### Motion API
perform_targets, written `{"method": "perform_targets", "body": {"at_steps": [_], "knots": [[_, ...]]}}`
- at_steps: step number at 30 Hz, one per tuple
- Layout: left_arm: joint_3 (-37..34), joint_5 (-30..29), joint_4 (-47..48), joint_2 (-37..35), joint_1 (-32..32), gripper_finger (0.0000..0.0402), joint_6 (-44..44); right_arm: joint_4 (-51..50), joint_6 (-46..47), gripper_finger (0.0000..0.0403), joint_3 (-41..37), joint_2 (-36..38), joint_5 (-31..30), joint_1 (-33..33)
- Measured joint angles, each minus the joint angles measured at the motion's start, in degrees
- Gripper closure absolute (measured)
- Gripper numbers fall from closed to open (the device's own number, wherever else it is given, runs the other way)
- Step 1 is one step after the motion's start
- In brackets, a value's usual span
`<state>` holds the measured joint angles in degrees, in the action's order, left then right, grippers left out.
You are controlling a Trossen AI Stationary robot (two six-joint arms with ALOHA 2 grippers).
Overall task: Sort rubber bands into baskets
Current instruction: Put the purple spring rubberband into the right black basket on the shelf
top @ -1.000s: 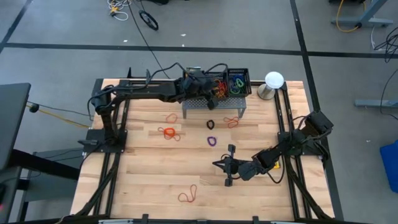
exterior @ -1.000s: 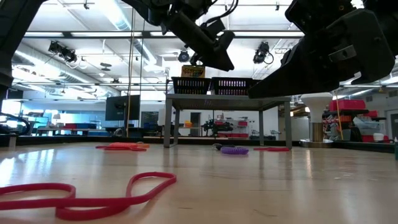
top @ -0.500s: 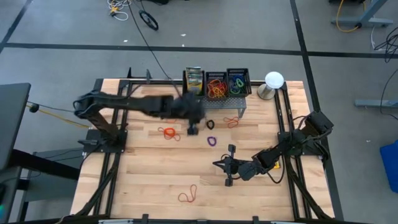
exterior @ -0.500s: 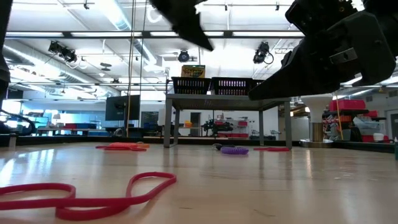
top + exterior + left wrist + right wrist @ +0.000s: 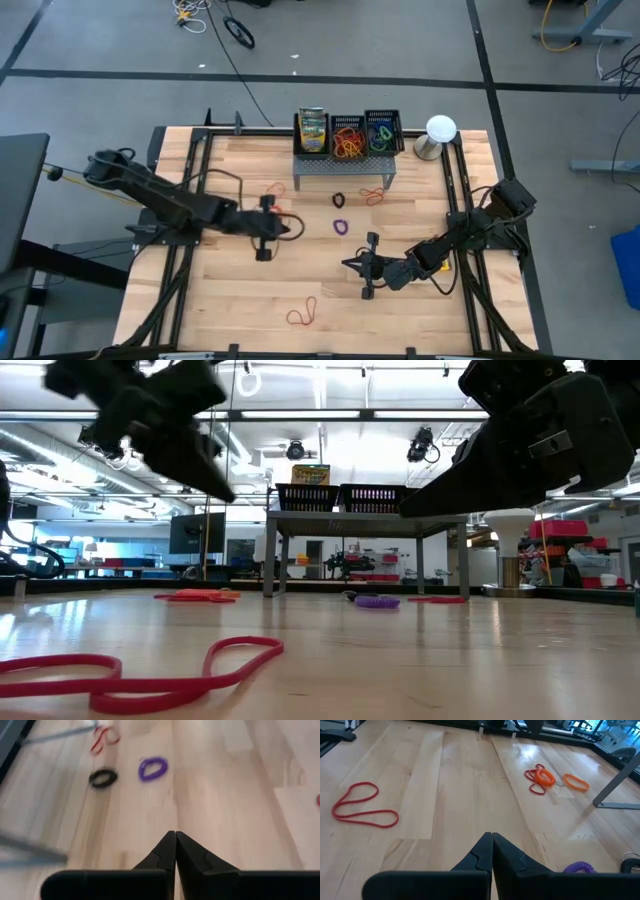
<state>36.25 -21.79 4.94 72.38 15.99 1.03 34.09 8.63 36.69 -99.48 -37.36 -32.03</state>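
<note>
Crayon box (image 5: 313, 129), grey stand (image 5: 340, 167), white dome (image 5: 441, 128)

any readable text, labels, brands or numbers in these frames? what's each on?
None can be read.
Crayon box in the leftmost of the baskets on the grey stand: yellow-green printed front, lettering too small to read from above.
The same box in the low view: print shows, too blurred to read.
Rubber bands, table and both arms: no markings visible.
</note>
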Motion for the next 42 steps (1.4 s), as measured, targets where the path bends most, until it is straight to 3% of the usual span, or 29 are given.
{"method": "perform_targets", "body": {"at_steps": [4, 10, 16, 21, 24, 31, 37, 42], "knots": [[-3.7, -5.1, 0.3, -1.6, 2.7, 0.0385, 9.2, -0.2, 1.0, 0.0396, 0.0, 0.0, 0.0, 0.0], [-7.0, -6.8, -3.8, -0.1, 4.4, 0.0385, 14.8, -0.7, 6.9, 0.0396, 0.0, 0.0, -0.3, 1.0], [-12.9, -6.9, -23.9, 4.5, 6.0, 0.0387, 10.2, -9.5, 21.7, 0.0378, 0.0, 0.0, -3.1, 7.3], [-17.4, -6.8, -40.6, 8.5, 6.6, 0.0387, 7.9, -14.4, 31.6, 0.0325, 0.0, 0.0, 1.0, 14.5], [-18.2, -6.8, -45.5, 10.3, 6.6, 0.0387, 7.8, -16.0, 33.7, 0.0290, 0.0, 0.0, 2.2, 16.7], [-18.3, -6.7, -46.4, 11.1, 6.6, 0.0387, 8.8, -28.0, 37.9, 0.0255, 4.2, 0.0, 2.3, 18.1], [-18.3, -6.7, -46.8, 11.1, 6.6, 0.0387, 10.1, -32.4, 37.5, 0.0274, 7.4, -0.3, 3.3, 19.3], [-18.2, -6.7, -47.2, 11.1, 6.6, 0.0387, 10.1, -32.2, 37.6, 0.0294, 8.7, -4.0, 8.9, 21.8]]}}
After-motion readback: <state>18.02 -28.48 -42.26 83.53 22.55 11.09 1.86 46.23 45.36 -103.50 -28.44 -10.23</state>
